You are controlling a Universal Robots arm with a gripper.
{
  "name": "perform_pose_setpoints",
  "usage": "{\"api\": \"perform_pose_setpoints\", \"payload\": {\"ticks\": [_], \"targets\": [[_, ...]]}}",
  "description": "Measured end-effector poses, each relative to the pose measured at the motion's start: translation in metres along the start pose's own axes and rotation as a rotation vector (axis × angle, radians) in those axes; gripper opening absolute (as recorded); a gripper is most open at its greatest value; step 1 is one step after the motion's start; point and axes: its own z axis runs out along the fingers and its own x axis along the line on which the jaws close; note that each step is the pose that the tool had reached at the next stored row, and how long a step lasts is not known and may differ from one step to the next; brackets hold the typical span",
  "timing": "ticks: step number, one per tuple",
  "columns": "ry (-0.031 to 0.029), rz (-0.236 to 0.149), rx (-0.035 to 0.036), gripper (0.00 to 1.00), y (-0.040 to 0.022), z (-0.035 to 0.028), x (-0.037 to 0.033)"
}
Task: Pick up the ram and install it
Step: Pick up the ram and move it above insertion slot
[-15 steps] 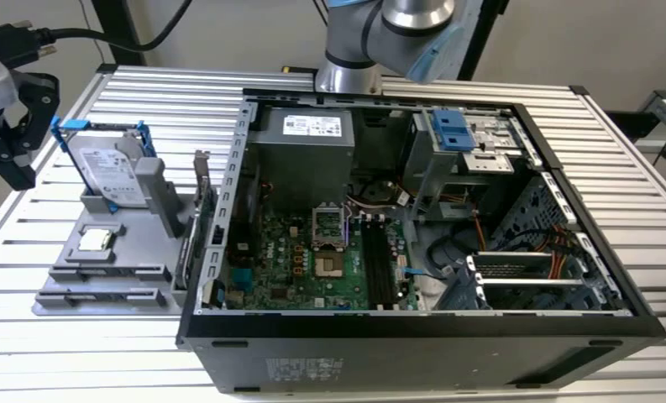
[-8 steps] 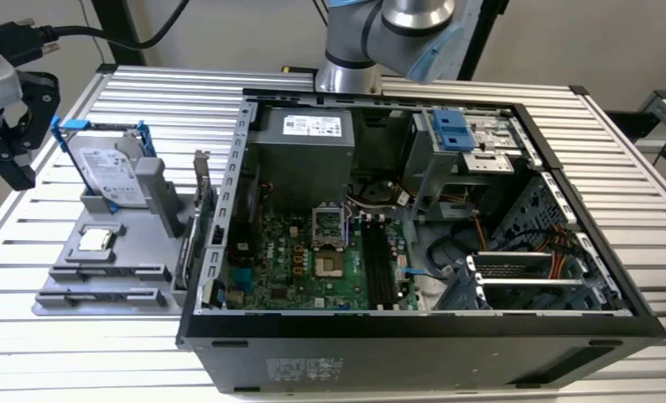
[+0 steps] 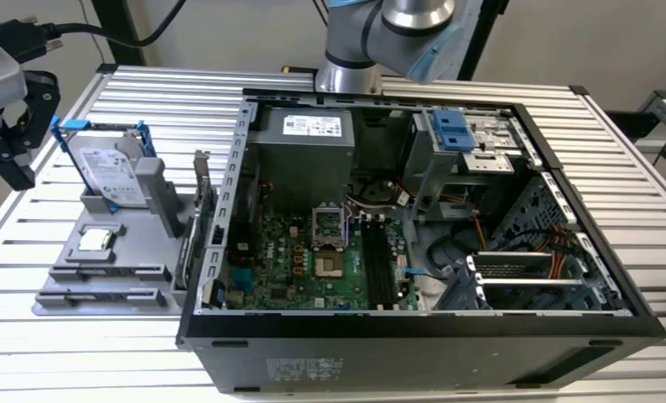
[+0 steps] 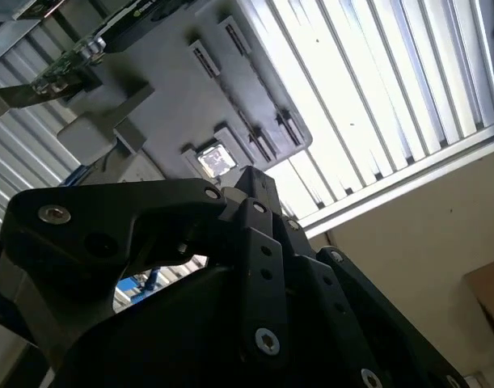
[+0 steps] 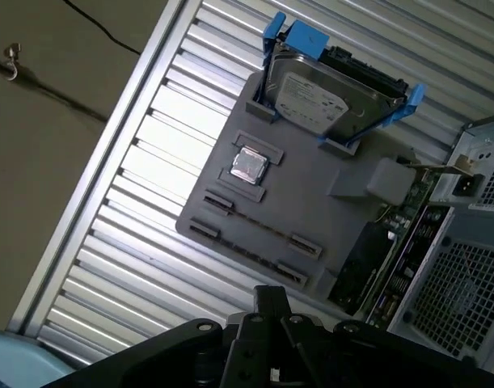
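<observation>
On the grey holder [image 3: 53,281] at the exterior view's left, the ram [image 3: 103,273] shows as a thin dark strip, edge-on in a long groove. The first wrist view shows it too, ram [image 5: 259,225]. My black gripper [image 3: 17,168] hangs beyond the holder, over the table's edge at the exterior view's far left, apart from the ram. Its fingers meet at one tip in both wrist views, gripper [image 4: 251,178] and gripper [image 5: 271,297], with nothing between them. The motherboard's black slots [image 3: 378,260] lie inside the open computer case [image 3: 422,332].
The holder also carries a silver hard drive in a blue frame [image 3: 108,172], a square silver chip [image 3: 93,241] and a second long groove [image 3: 95,295]. An upright circuit card [image 3: 204,218] stands between holder and case. The slatted metal table [image 3: 75,353] surrounds everything.
</observation>
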Motion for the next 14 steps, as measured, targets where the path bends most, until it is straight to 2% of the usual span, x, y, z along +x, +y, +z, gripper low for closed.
{"api": "perform_pose_setpoints", "payload": {"ticks": [14], "targets": [[0.0030,-0.062,-0.0007,0.00,0.0000,0.0000,0.0000]]}}
